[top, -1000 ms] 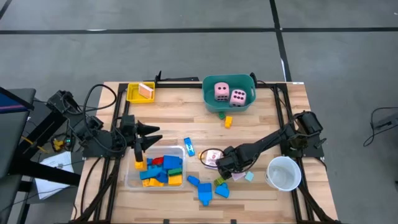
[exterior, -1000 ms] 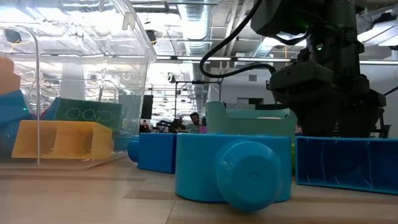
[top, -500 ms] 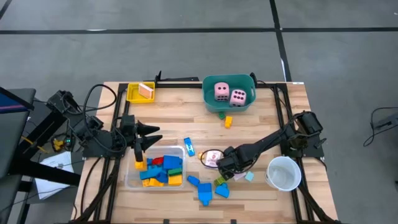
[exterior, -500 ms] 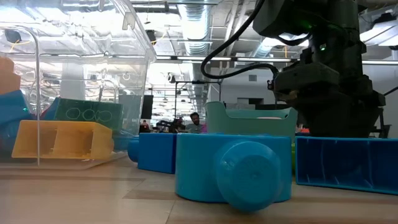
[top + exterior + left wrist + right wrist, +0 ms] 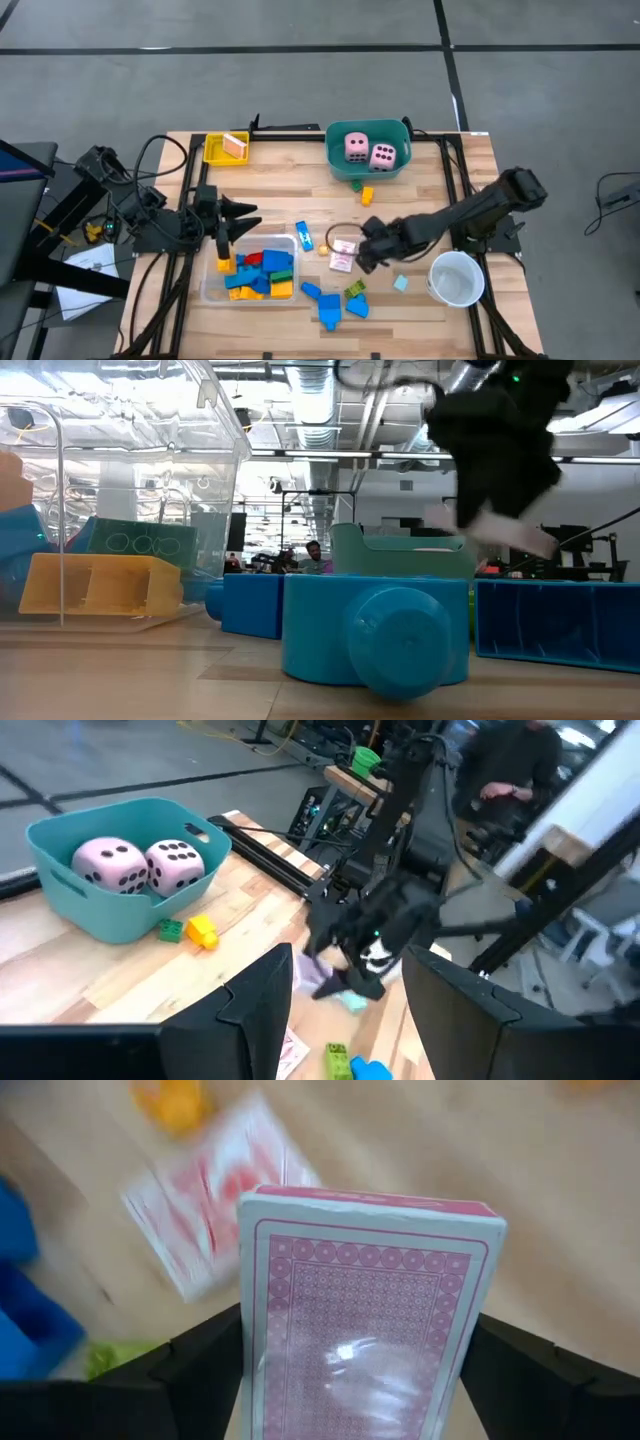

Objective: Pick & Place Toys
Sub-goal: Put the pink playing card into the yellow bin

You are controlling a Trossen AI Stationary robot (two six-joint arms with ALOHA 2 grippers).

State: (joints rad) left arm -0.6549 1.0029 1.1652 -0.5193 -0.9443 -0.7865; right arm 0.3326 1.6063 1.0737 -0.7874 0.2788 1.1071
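My right gripper (image 5: 356,257) hangs over the middle of the table, shut on a pink-and-white card pack (image 5: 370,1330), which also shows in the left wrist view as a pale pack (image 5: 330,982). Under it, more pink cards (image 5: 205,1210) lie flat on the wood beside a small orange piece (image 5: 175,1100). Blue, yellow, red and green blocks (image 5: 258,275) fill the clear tray (image 5: 208,290). Two pink dice (image 5: 368,150) sit in the teal tub (image 5: 335,165). My left gripper (image 5: 243,217) waits open above the tray's far left corner. My right gripper pinches the card pack between its two fingers (image 5: 200,1355), one on each side edge (image 5: 252,1340), the patterned face turned to the wrist camera. The fingers slant down from the table's right side. The pack is lifted clear of the table.
A white cup (image 5: 457,278) stands at the near right. Loose blue blocks (image 5: 330,305), a green block (image 5: 353,290) and a pale blue piece (image 5: 400,283) lie near the front edge. A yellow tray (image 5: 213,155) with a card sits far left. Orange and green blocks (image 5: 364,194) lie before the tub.
My right gripper has risen from the table and turned, and its arm has swung upward. The card pack has come up with it, from lying on the wood to hanging clear above the remaining cards.
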